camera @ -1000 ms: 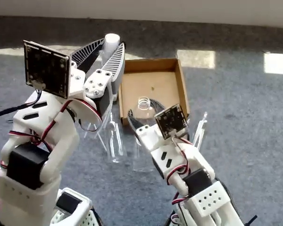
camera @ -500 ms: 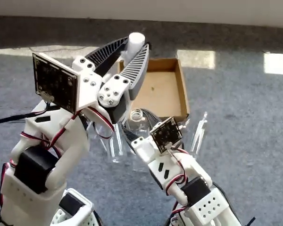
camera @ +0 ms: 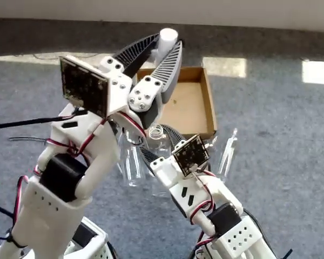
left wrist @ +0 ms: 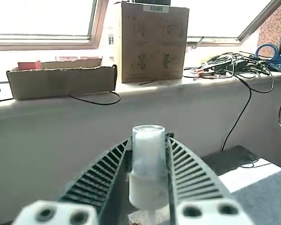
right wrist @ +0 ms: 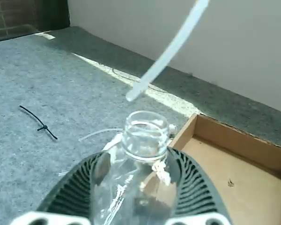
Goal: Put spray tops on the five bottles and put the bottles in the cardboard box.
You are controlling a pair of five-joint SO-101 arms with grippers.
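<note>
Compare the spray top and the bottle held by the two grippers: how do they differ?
The spray top is opaque white; the bottle is clear. The spray top is held high; the bottle sits lower, beside the cardboard box. Both are clamped: left gripper, right gripper.

Rig body: two white arms with black ribbed pincers.
The left arm (camera: 92,156) and the right arm (camera: 191,189) are both showing white printed plastic, with black servo blocks (camera: 62,175) sitting at the joints. Red, black and white wires (camera: 78,148) are looping between the segments of each. A dark square circuit board (camera: 85,86) is riding on each wrist. The left pincer (camera: 166,46) and the right pincer (camera: 161,141) are carrying black, curved, ribbed fingers (camera: 170,65) on white mounts (camera: 147,93). Small dark screws (camera: 135,97) are dotting the left mount. Rows of round holes (camera: 238,229) are perforating the right arm's base end.
</note>
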